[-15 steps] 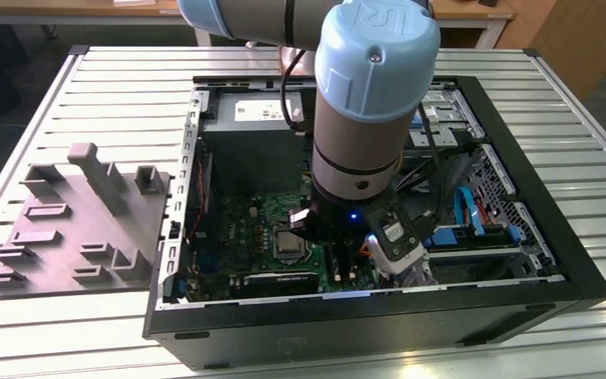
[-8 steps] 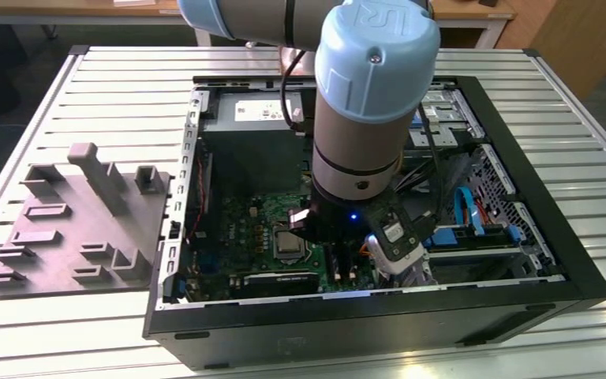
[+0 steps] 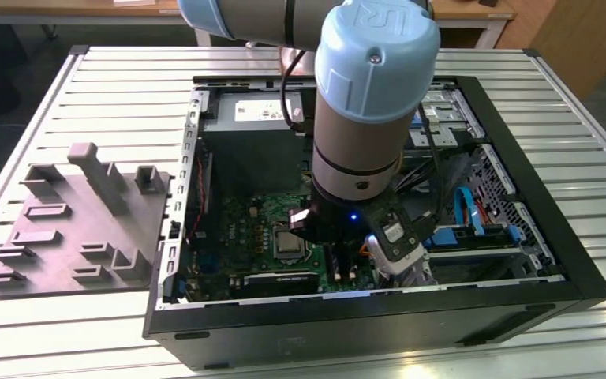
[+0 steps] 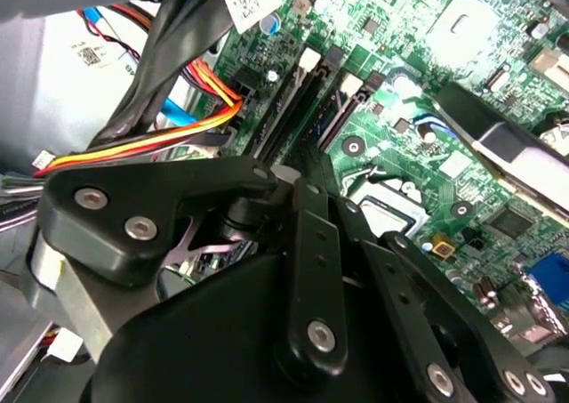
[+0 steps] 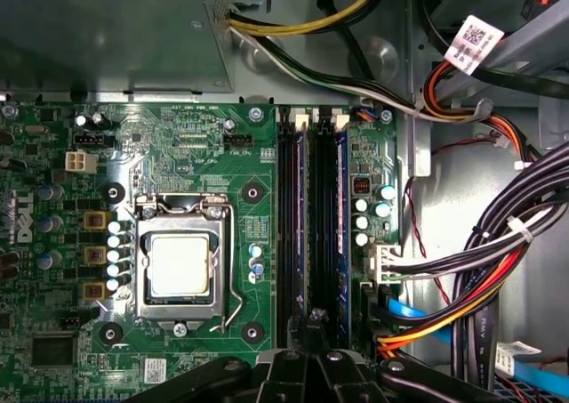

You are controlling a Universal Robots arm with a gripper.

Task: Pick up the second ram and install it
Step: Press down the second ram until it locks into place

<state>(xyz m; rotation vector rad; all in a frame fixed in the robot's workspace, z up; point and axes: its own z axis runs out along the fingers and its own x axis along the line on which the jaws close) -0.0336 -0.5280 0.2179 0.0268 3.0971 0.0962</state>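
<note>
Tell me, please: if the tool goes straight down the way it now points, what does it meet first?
Most likely the black memory slots on the motherboard: in the first wrist view the tool sits directly over them. How far above them is unclear.

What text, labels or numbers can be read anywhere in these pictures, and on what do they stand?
White tag among the cables: barcode and print, too small to read.
White sticker on the power supply: blurred, unreadable.
White lettering on the motherboard: too small to read.
No other text is legible.
</note>
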